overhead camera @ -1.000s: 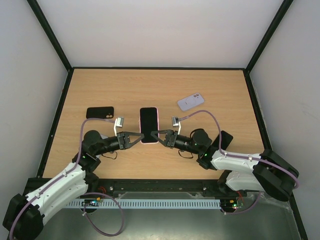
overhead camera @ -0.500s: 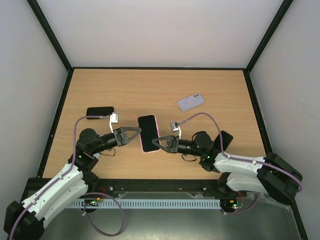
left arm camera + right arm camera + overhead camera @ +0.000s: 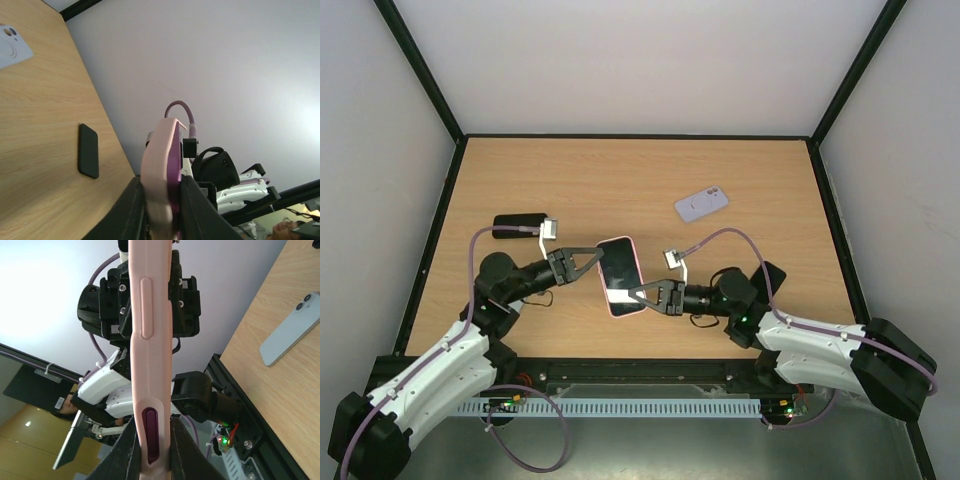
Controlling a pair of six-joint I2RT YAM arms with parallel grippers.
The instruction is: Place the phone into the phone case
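Phone [image 3: 621, 276] pinched edgewise between left fingers [image 3: 131, 212], right fingers [image 3: 126, 457]

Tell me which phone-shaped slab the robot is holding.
The pink-rimmed, black-faced phone, pinched between left gripper and right gripper; the pale lilac phone and two black slabs lie on the table.

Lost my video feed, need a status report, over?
Left gripper and right gripper both shut on pink-cased black-screened phone. Phone held off light wooden table. Nothing in the way; flat black case and pale bluish phone lie apart.
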